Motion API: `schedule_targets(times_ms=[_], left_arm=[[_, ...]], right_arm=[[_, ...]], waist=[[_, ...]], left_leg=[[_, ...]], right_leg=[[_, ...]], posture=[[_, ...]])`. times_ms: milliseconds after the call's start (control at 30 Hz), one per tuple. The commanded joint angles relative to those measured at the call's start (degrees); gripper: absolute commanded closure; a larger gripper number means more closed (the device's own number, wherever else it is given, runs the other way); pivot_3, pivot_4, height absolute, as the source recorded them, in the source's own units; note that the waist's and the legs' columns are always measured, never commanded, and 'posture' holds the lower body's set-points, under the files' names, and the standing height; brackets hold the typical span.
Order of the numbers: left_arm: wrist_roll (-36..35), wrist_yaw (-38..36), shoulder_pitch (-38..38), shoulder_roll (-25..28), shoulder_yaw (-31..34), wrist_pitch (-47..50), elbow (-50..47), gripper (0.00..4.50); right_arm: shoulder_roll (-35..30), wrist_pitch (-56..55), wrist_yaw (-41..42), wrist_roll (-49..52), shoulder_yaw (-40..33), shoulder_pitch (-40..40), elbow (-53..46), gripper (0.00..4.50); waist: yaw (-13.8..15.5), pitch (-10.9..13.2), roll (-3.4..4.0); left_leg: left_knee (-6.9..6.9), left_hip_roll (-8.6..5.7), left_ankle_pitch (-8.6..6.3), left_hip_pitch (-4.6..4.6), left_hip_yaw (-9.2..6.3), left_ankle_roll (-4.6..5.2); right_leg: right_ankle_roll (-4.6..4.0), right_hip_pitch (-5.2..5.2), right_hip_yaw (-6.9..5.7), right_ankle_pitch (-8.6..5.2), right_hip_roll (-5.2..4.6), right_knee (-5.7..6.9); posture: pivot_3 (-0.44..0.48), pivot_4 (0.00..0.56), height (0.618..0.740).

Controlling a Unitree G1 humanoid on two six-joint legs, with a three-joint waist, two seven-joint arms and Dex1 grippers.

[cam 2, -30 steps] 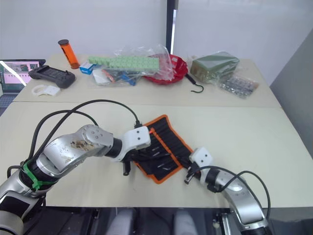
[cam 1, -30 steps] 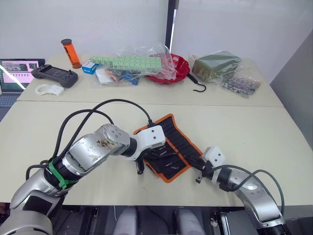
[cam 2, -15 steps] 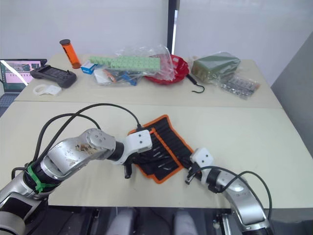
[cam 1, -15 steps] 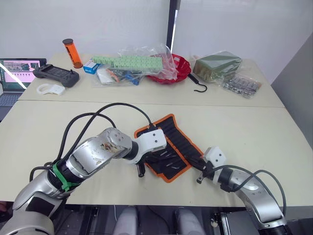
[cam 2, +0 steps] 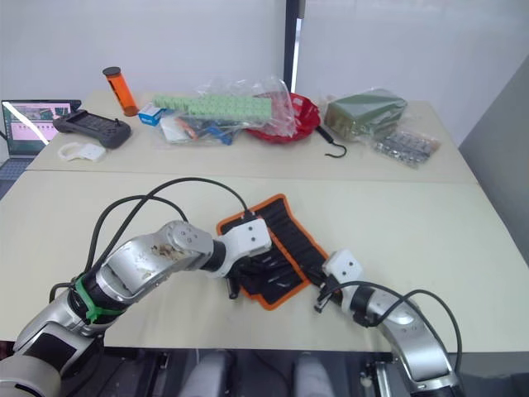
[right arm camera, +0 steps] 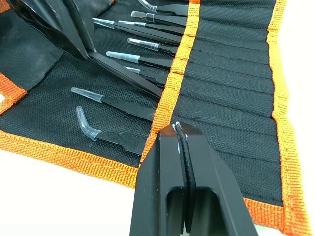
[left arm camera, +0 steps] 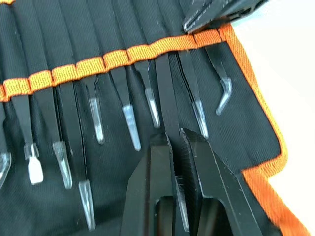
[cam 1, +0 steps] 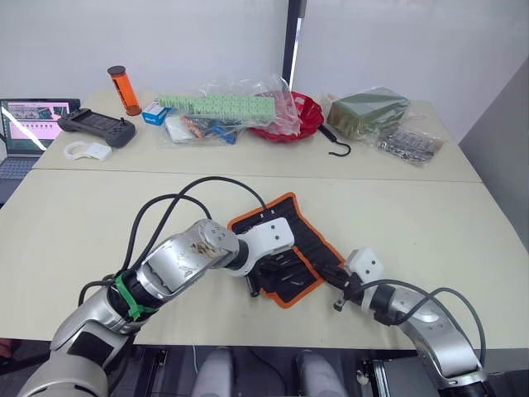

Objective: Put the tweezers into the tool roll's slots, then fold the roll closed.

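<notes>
One pair of tweezers point(left arm camera: 167, 105) sits pinched in the left gripper point(left arm camera: 177, 142), its far end already entering a slot point(left arm camera: 162, 51) of the tool roll point(cam 1: 285, 248) straight ahead. The right gripper point(right arm camera: 178, 132) is clamped on the roll's orange band. Best to push straight along the slot, keeping the roll pinned.

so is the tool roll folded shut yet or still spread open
Spread open: the tool roll lies flat, its slots and the tweezers exposed.
</notes>
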Motion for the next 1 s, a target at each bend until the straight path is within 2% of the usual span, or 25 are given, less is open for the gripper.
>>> schedule_targets(times_ms=[33, 333, 733, 800, 1000], left_arm=[[2.2, 2.7, 0.7, -2.7, -0.3, -1.0, 2.0, 4.48], [5.8, 5.7, 3.1, -10.1, -0.3, -8.3, 7.0, 4.48], [7.3, 6.4, 1.8, -14.5, 1.1, -6.9, 10.9, 4.48], [7.0, 6.0, 1.9, -13.9, 1.7, -6.2, 10.4, 3.70], [3.3, 3.3, 1.2, -10.8, 7.2, -2.2, 7.5, 1.85]], right_arm=[[-0.8, 1.8, 1.1, -0.1, 1.4, 1.1, 1.3, 4.50], [-0.7, 2.0, 1.0, -0.1, 1.8, 1.2, 1.1, 4.50], [-0.5, 1.9, 1.1, -0.2, 2.1, 0.8, 1.4, 4.50], [-0.4, 2.0, 1.1, -0.2, 2.1, 0.4, 1.6, 4.50], [-0.7, 1.3, 1.8, -0.2, 2.3, -0.3, 2.7, 4.50]], waist=[[0.1, 0.0, 0.00], [0.2, 0.0, 0.03], [0.3, 0.0, 0.05], [0.2, 0.0, 0.05], [-0.3, 0.0, 0.09]], left_leg=[[0.02, 0.00, 0.00, 0.00, 0.00, 0.00], [0.12, -0.05, 0.02, 0.04, 0.00, 0.03], [0.14, -0.09, 0.03, 0.27, -0.01, 0.05], [0.14, -0.09, 0.03, 0.35, -0.01, 0.05], [0.14, -0.04, 0.03, 0.38, -0.02, 0.05]], right_leg=[[0.00, 0.01, 0.00, 0.00, 0.00, 0.00], [0.06, 0.11, 0.00, 0.05, -0.04, 0.01], [0.09, 0.39, -0.01, 0.05, -0.07, -0.02], [0.12, 0.50, -0.01, 0.03, -0.07, -0.03], [0.16, 0.49, -0.01, 0.02, -0.03, -0.03]], posture=[[0.000, 0.150, 0.740], [0.000, 0.150, 0.740], [0.000, 0.150, 0.740], [0.000, 0.150, 0.740], [0.000, 0.150, 0.740]])
